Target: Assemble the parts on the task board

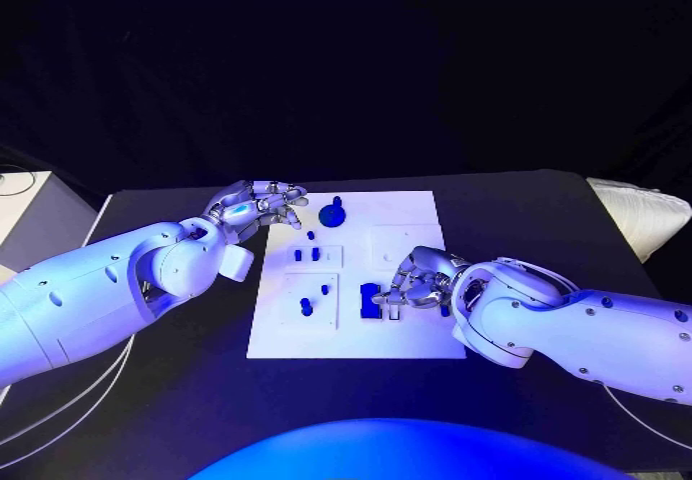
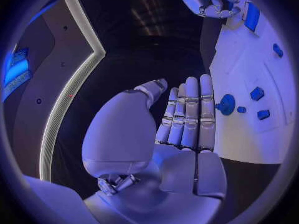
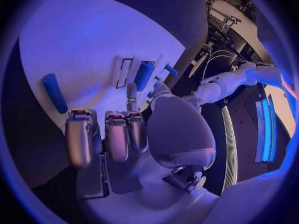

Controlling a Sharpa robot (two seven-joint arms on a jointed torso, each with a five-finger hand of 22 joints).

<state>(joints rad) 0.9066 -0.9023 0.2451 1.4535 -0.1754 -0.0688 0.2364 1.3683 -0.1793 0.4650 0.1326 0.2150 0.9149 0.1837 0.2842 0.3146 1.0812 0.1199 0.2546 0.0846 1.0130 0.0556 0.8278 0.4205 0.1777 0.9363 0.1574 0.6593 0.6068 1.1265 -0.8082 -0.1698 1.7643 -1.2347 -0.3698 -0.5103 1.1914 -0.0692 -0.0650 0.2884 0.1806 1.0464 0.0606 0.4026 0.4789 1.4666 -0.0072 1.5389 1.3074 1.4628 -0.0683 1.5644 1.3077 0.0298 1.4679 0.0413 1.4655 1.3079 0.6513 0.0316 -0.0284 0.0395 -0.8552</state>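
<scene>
The white task board point(image 1: 346, 335) lies mid-table. A round blue part point(image 1: 333, 212) stands near its far edge, and small blue parts point(image 1: 307, 254) sit in its left half. My left hand point(image 1: 257, 208) hovers at the board's far left corner, fingers straight and side by side point(image 2: 187, 114), holding nothing; the round part point(image 2: 226, 104) is just beyond the fingertips. My right hand point(image 1: 411, 280) hangs over the board's right half with fingers curled down point(image 3: 118, 134) beside a blue block point(image 1: 371, 300). Its fingertips are visible. A blue cylinder point(image 3: 55, 92) lies on the board under its wrist.
A white cushion-like object point(image 1: 642, 215) lies at the table's far right corner. A white box point(image 1: 29, 215) stands off the table's left edge. Black table surface surrounds the board on all sides.
</scene>
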